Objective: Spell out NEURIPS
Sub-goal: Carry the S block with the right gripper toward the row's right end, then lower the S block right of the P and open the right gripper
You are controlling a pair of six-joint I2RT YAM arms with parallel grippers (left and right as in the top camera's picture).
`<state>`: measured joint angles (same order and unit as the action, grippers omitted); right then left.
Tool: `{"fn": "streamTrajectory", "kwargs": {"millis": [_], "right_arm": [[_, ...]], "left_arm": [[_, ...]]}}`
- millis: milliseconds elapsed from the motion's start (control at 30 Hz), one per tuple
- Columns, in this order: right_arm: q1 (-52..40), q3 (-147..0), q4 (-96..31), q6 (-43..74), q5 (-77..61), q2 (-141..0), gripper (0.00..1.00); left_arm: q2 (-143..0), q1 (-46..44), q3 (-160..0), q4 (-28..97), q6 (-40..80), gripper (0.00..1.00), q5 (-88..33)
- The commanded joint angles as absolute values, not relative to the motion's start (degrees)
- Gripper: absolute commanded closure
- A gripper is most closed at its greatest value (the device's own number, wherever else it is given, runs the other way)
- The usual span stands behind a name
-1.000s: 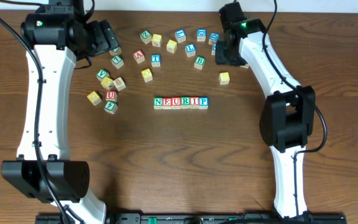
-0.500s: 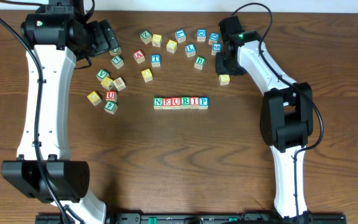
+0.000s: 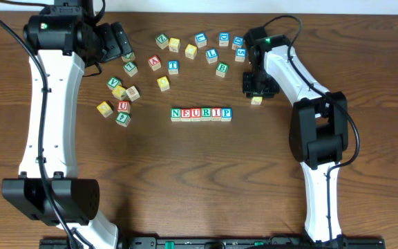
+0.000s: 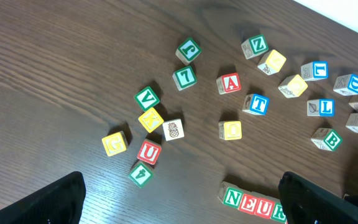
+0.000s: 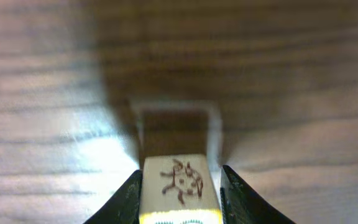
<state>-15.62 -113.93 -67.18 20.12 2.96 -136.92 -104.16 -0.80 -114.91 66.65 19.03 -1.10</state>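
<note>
Six cubes spelling N, E, U, R, I, P stand in a row at the table's middle; its left end also shows in the left wrist view. My right gripper hangs to the right of and behind the P, shut on the yellow-topped cube. In the right wrist view this cube sits between the dark fingers, a brown animal drawing on its pale face. My left gripper is wide open at the back left, nothing between its fingers.
Several loose letter cubes lie in an arc behind the row, among them A, T, L and B. A second cluster with a red U and yellow cubes sits at the left. The back table edge runs close behind them.
My right gripper came forward from the back cubes down over the yellow-topped cube and closed its jaws onto it; the cube shifted slightly forward and right. The left arm stayed still.
</note>
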Motion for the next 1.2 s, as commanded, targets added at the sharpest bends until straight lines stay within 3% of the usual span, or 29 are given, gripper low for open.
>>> {"fn": "streamTrajectory", "kwargs": {"millis": [0,333,900,1167], "right_arm": [[-15.42,-113.67,-68.49,21.19,1.08,-135.35,0.66],[-15.79,-113.67,-68.93,24.1,-3.6,-135.35,0.72],[-20.84,-113.67,-68.2,30.22,-4.23,-135.35,0.69],[-20.8,-114.02,-68.6,29.85,-5.08,-135.31,0.73]], "left_arm": [[-104.62,-0.56,-114.58,66.81,18.44,0.02,-0.38],[-104.6,-0.56,-114.58,66.81,18.44,0.02,-0.38],[-104.6,-0.56,-114.58,66.81,18.44,0.02,-0.38],[-104.6,-0.56,-114.58,66.81,18.44,0.02,-0.38]]}}
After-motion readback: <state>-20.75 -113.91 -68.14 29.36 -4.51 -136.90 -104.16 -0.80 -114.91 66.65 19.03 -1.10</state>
